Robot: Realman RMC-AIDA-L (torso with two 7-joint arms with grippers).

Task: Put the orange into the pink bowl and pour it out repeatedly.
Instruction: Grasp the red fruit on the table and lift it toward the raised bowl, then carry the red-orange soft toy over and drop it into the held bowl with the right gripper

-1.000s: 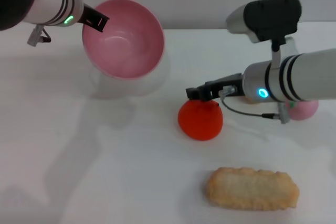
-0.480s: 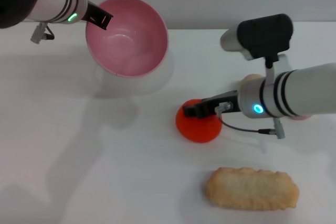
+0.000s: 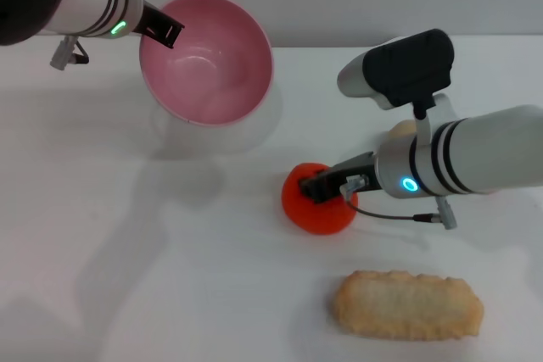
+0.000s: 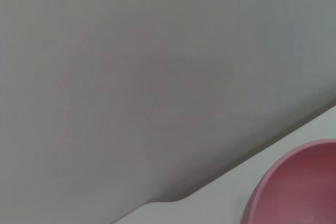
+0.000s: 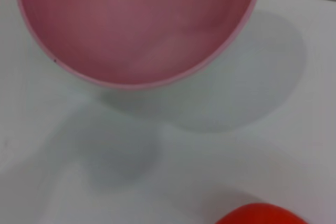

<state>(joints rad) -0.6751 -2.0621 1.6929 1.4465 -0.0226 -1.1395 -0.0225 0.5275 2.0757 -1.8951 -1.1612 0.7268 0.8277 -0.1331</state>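
The pink bowl (image 3: 208, 65) hangs tilted above the back left of the table, its opening facing me and empty. My left gripper (image 3: 165, 33) is shut on its upper left rim. The bowl also shows in the left wrist view (image 4: 299, 187) and in the right wrist view (image 5: 136, 19). The orange (image 3: 318, 209) lies on the white table (image 3: 127, 252) near the middle, to the right of the bowl and nearer to me. My right gripper (image 3: 322, 186) is down on top of the orange. The orange's top edge shows in the right wrist view (image 5: 262, 214).
A beige, oblong bread-like piece (image 3: 407, 304) lies at the front right, close to the orange. A beige round lump (image 3: 400, 130) peeks out behind the right arm. The bowl's shadow falls on the table under it.
My right gripper has moved down and left, from behind the orange onto its top. The orange has shifted slightly left. The bowl has moved a little to the right.
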